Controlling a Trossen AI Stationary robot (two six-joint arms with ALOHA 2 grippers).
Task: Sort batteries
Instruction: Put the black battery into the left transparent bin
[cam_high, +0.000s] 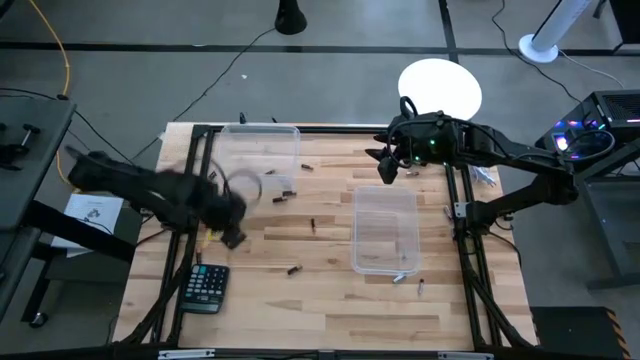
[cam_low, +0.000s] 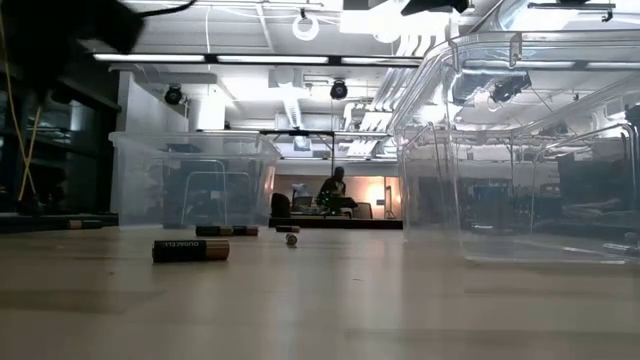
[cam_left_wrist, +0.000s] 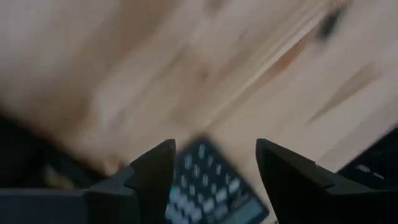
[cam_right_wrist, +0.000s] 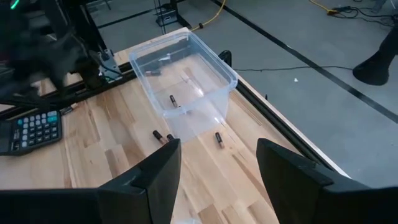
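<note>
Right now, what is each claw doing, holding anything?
Left gripper: open, empty, above the calculator.
Right gripper: open, empty.

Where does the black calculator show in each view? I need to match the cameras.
High view: calculator at the table's front left, near the left gripper.
Low view: not in it.
Left wrist view: between that gripper's open fingers.
Right wrist view: left edge.
Shared landmark: the clear bin at the table's back left.
</note>
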